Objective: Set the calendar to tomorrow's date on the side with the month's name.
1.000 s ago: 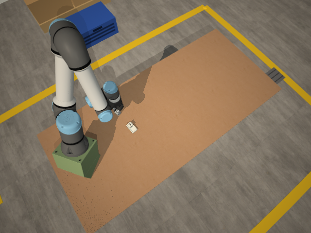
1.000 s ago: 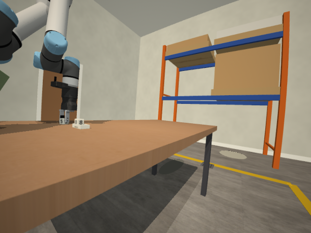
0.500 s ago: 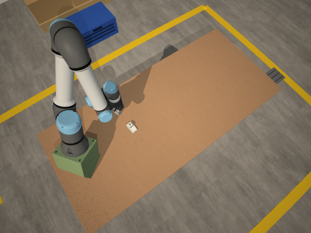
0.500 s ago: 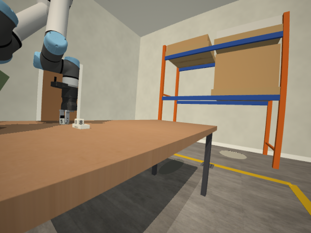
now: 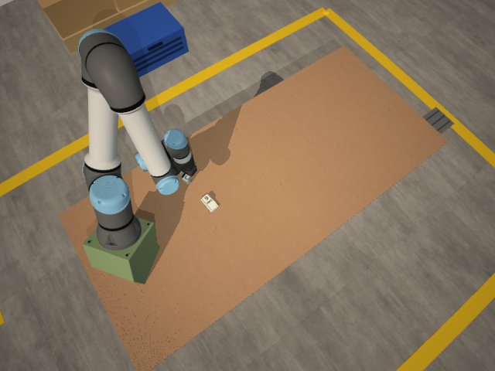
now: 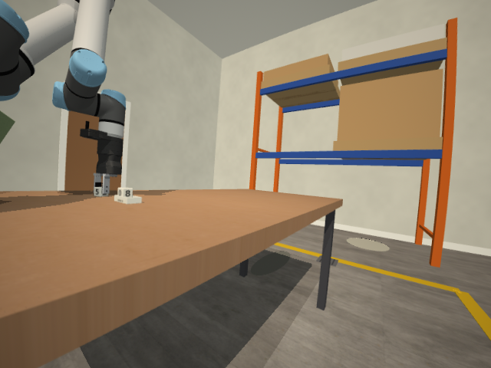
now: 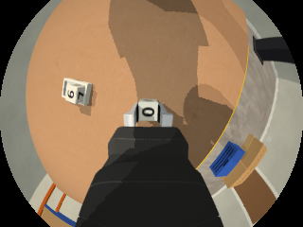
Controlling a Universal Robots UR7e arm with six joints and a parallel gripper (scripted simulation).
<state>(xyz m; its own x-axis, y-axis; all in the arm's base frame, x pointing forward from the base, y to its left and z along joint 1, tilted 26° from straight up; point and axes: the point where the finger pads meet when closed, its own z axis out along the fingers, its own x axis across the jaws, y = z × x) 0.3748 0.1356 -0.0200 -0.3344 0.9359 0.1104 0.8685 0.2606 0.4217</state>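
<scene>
In the exterior view, the nearest part is the front of the worktop (image 5: pixel 279 179) (image 6: pixel 178 238) (image 7: pixel 52 118), and beyond it the calendar tray (image 5: pixel 213 206) (image 6: pixel 134 200) (image 7: pixel 88 90) sits flat on it. One cube, the seated cube (image 5: pixel 206 198) (image 6: pixel 126 192) (image 7: pixel 72 93), stands in the tray; the other place there is vacant. It turns an 8 to one side and a 0 to the next, and small lettering, likely the month's name, runs below the 0.

Farther off, at about 9 to 10 o'clock from the tray, the other cube (image 6: pixel 97 192) (image 7: pixel 148 110) is out of the tray, low at the worktop, with 5 towards the exterior camera and 0 towards the wrist camera. The tool (image 5: pixel 186 178) (image 6: pixel 101 191) (image 7: pixel 148 109) straddles it, part-way spread with a finger close on each side; whether it pinches the cube or merely surrounds it, I cannot tell. From above, the tray lies between 4 and 5 o'clock from the tool.

So the date is incomplete. Left to do, I judge: turn this cube if needed, seat it beside its partner, check both upright digits on the month side, let go and back the arm off. Tomorrow's date cannot be read here.

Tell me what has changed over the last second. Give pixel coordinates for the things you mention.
Nothing visibly changed: the hand (image 5: pixel 186 178) (image 6: pixel 101 192) (image 7: pixel 148 109) has the white numbered cube (image 6: pixel 97 192) (image 7: pixel 148 112) between its fingers as before, and the other cube (image 5: pixel 206 198) (image 6: pixel 126 192) (image 7: pixel 72 94) stayed on the cream tray (image 5: pixel 212 205) (image 6: pixel 133 200) (image 7: pixel 85 85).
</scene>
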